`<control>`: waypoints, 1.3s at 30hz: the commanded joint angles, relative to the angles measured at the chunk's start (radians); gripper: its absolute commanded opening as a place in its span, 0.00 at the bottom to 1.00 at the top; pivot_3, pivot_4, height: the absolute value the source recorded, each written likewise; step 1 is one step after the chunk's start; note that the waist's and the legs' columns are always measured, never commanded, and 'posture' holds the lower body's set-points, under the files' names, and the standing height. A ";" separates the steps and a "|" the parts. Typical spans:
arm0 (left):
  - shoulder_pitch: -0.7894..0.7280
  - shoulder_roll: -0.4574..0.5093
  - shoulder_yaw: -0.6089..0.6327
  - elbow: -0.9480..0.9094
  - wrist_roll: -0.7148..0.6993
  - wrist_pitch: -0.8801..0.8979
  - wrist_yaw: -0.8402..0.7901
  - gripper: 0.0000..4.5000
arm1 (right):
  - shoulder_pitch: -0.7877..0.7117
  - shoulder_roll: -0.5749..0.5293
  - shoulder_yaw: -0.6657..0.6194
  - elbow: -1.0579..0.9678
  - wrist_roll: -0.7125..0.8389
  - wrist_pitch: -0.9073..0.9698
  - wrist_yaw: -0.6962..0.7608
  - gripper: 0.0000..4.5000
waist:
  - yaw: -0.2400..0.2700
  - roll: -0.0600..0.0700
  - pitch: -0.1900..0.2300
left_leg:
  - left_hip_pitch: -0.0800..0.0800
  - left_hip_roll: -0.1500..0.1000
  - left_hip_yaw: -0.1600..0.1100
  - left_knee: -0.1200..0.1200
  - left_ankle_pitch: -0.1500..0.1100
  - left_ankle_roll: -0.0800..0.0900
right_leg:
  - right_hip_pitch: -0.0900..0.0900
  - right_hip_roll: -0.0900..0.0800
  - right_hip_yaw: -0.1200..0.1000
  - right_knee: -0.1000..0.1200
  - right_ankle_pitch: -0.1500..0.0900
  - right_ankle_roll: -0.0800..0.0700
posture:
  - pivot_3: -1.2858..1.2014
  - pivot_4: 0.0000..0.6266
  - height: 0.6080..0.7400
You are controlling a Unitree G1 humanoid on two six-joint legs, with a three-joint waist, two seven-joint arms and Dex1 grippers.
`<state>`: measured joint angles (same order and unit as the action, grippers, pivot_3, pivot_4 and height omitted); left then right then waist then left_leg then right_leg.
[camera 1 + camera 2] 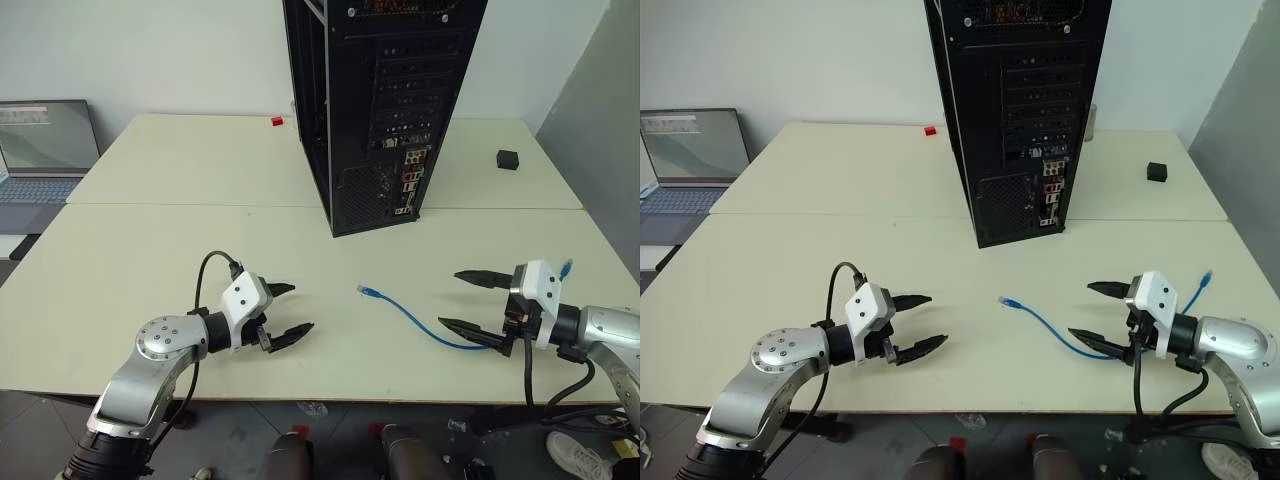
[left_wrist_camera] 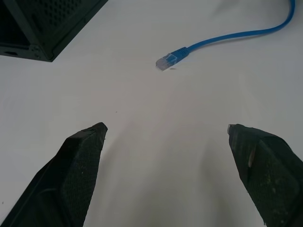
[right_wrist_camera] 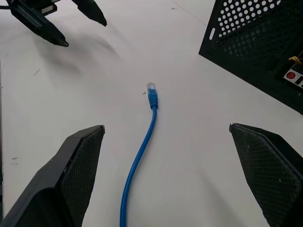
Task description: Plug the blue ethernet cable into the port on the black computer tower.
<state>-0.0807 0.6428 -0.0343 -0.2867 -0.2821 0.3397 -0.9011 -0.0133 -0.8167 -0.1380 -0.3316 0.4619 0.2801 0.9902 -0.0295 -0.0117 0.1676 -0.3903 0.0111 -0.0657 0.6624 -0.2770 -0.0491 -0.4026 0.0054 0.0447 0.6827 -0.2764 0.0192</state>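
We are hovering both pincers, left pincer (image 1: 290, 310) and right pincer (image 1: 468, 301), wide and empty, risking nudging the blue ethernet cable (image 1: 412, 318) plug across the tabletop (image 1: 150, 250) before gripping.

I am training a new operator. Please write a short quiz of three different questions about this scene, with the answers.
1. True or false: the blue ethernet cable is plugged into the black computer tower.
2. Which gripper has the cable running between its fingers: A left gripper, B right gripper?
3. What stands at the table's far left?

Key: 1 false, it lies loose on the table. 2 B. 3 a laptop.
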 commanded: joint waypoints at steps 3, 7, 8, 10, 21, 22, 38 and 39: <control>0.003 -0.002 0.004 -0.046 -0.022 -0.021 -0.007 0.97 | -0.007 -0.003 -0.023 -0.010 -0.002 -0.018 0.004 1.00 | 0.000 0.000 0.000 | 0.000 0.000 0.000 0.000 0.000 0.000 | 0.000 0.000 0.000 0.000 0.000 0.000 | 0.52 0.24 1.00; 0.000 0.004 -0.001 -0.052 -0.019 -0.016 -0.007 0.97 | 0.000 -0.003 -0.019 -0.012 -0.012 -0.029 0.007 1.00 | 0.000 0.000 0.000 | 0.000 0.000 0.000 0.000 0.000 0.000 | 0.000 0.000 0.000 0.000 0.000 0.000 | 0.52 0.24 1.00; 0.001 0.005 -0.001 -0.053 -0.018 -0.018 -0.006 0.97 | 0.002 -0.003 -0.019 -0.013 -0.012 -0.029 0.008 1.00 | 0.000 0.000 0.000 | 0.000 0.000 0.000 0.000 0.000 0.000 | 0.000 0.000 0.000 0.000 0.000 0.000 | 0.52 0.24 1.00; 0.001 0.004 0.000 -0.054 -0.017 -0.017 -0.003 0.97 | 0.003 -0.004 -0.018 -0.015 -0.012 -0.029 0.010 1.00 | 0.000 0.000 0.000 | 0.000 0.000 0.000 0.000 0.000 0.000 | 0.000 0.000 0.000 0.000 0.000 0.000 | 0.52 0.24 1.00; 0.008 0.001 -0.013 -0.073 -0.013 -0.006 0.012 0.97 | -0.009 0.008 -0.011 -0.039 -0.003 -0.011 -0.008 1.00 | 0.000 0.000 0.000 | 0.000 0.000 0.000 0.000 0.000 0.000 | 0.000 0.000 0.000 0.000 0.000 0.000 | 0.52 0.24 1.00; 0.007 0.000 -0.015 -0.077 -0.018 0.004 0.013 0.97 | -0.010 0.011 -0.008 -0.046 -0.001 -0.006 -0.013 1.00 | 0.000 0.000 0.000 | 0.000 0.000 0.000 0.000 0.000 0.000 | 0.000 0.000 0.000 0.000 0.000 0.000 | 0.52 0.24 1.00; -0.039 0.006 -0.076 -0.049 0.047 0.023 0.040 0.97 | -0.151 0.273 0.265 0.131 -0.201 -0.061 -0.180 1.00 | -0.001 -0.001 0.000 | 0.000 0.000 0.000 0.000 0.000 0.000 | 0.000 0.001 0.000 0.000 0.000 0.000 | 0.52 0.24 1.00; -0.042 0.004 -0.077 -0.046 0.052 0.021 0.044 0.97 | -0.159 0.289 0.271 0.157 -0.207 -0.068 -0.184 1.00 | -0.001 -0.001 0.000 | 0.000 0.000 0.000 0.000 0.000 0.000 | 0.000 0.001 0.000 0.000 0.000 0.000 | 0.52 0.24 1.00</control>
<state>-0.1072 0.6497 -0.1173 -0.3245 -0.2446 0.3833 -0.8724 -0.1528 -0.5496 0.1165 -0.2111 0.2753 0.2475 0.8204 -0.0302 -0.0124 0.1673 -0.3904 0.0115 -0.0659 0.6626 -0.2769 -0.0492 -0.4030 0.0064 0.0448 0.6827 -0.2764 0.0190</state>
